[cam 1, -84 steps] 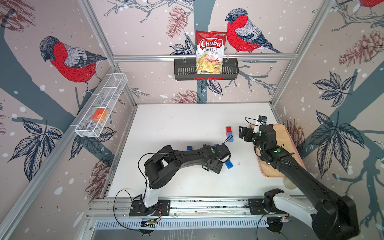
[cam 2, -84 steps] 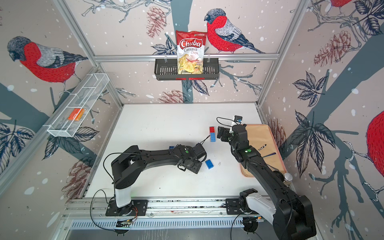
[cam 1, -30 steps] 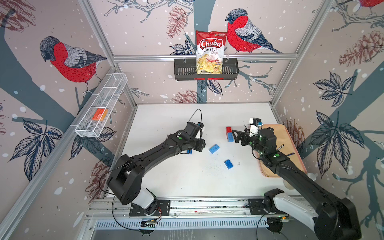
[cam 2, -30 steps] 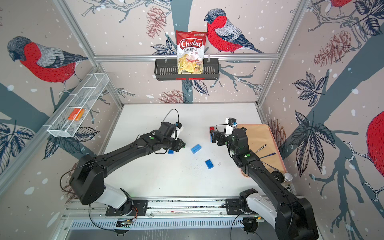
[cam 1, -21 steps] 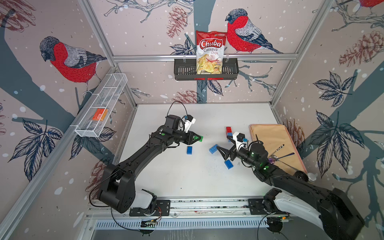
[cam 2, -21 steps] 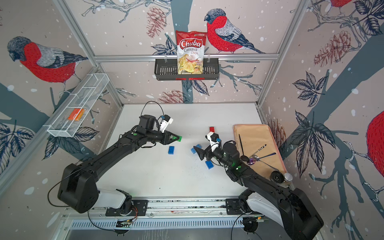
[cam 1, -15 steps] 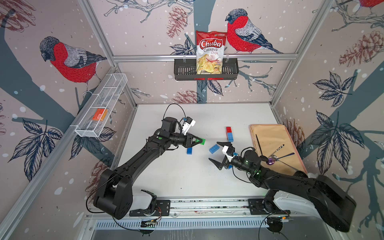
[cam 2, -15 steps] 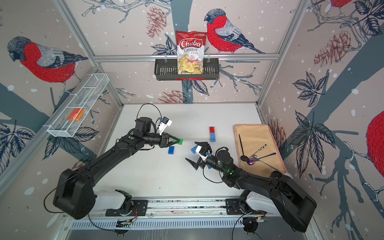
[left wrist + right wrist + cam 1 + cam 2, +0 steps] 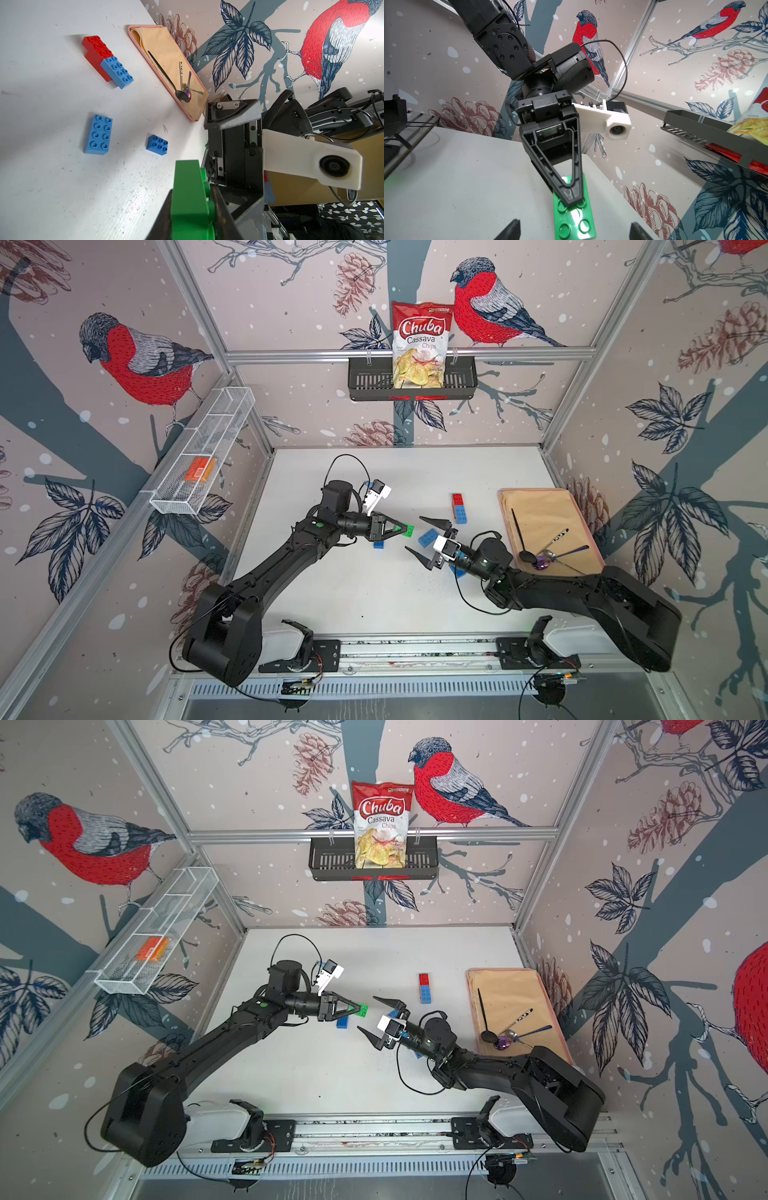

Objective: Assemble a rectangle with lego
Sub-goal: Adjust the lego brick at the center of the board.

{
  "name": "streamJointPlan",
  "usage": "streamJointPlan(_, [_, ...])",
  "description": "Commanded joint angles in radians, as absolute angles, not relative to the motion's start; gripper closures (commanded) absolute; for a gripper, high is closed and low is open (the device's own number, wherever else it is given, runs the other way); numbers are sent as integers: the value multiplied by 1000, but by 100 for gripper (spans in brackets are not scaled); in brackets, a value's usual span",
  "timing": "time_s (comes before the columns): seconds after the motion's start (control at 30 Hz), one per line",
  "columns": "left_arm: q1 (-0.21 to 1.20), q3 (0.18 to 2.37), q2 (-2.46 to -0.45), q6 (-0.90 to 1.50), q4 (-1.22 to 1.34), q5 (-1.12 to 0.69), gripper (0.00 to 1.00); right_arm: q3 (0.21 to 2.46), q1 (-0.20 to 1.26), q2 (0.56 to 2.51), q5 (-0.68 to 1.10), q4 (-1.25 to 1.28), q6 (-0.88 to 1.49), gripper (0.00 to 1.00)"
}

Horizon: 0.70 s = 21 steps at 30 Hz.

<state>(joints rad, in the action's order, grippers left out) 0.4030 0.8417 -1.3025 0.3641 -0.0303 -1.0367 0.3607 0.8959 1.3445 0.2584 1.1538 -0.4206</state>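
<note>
One green brick (image 9: 409, 531) in L claw (image 9: 400, 527), prob. airborne; R claw (image 9: 412, 532) agape.

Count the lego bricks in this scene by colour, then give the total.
Red bricks: 2, stacked offset
Blue bricks: 4, one on the red stack and three lying on the table
Green brick: 1, held in the left gripper
Total: 7
</note>
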Motion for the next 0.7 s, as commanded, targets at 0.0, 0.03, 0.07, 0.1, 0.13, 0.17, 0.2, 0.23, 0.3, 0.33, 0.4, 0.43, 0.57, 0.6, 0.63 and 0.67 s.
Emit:
streamJointPlan(0.0, [407,841,-1299,371,16,-1040,76,369,900,1355,265,1193,-415,22])
streamJointPlan(0.03, [408,841,-1303,371,16,-1039,77,373,901,1361,265,1192,-414,24])
streamJointPlan(0.07, [409,841,-1305,371,18,-1038,76,375,903,1366,264,1192,-413,25])
streamJointPlan(0.1, [411,841,-1308,372,20,-1037,76,377,905,1371,264,1191,-414,26])
streamJointPlan(0.13, [413,840,-1310,372,19,-1037,77,379,907,1375,264,1192,-416,27])
streamJointPlan(0.17, [416,841,-1313,374,21,-1035,76,384,910,1380,261,1193,-416,29])
streamJointPlan(0.2, [417,841,-1315,376,23,-1035,76,386,913,1386,259,1194,-416,32])
streamJointPlan(0.23, [419,841,-1316,377,24,-1036,76,393,914,1393,259,1191,-416,33])
streamJointPlan(0.3, [420,843,-1318,377,26,-1034,76,404,918,1407,257,1187,-423,35])
streamJointPlan(0.33, [422,845,-1319,377,26,-1032,76,407,920,1416,253,1187,-425,36])
streamJointPlan(0.4, [422,846,-1324,376,24,-1032,76,415,922,1428,252,1189,-429,38])
streamJointPlan(0.43, [423,846,-1325,375,24,-1032,76,419,923,1435,250,1189,-431,40])
streamJointPlan(0.57, [425,848,-1329,375,26,-1032,76,426,924,1450,252,1189,-436,47])
streamJointPlan(0.6, [426,848,-1330,376,26,-1032,76,426,924,1452,251,1190,-436,49])
streamJointPlan(0.63, [425,848,-1331,376,26,-1034,76,426,925,1454,249,1190,-437,51])
streamJointPlan(0.67, [426,847,-1332,376,25,-1034,76,428,924,1457,247,1191,-438,53])
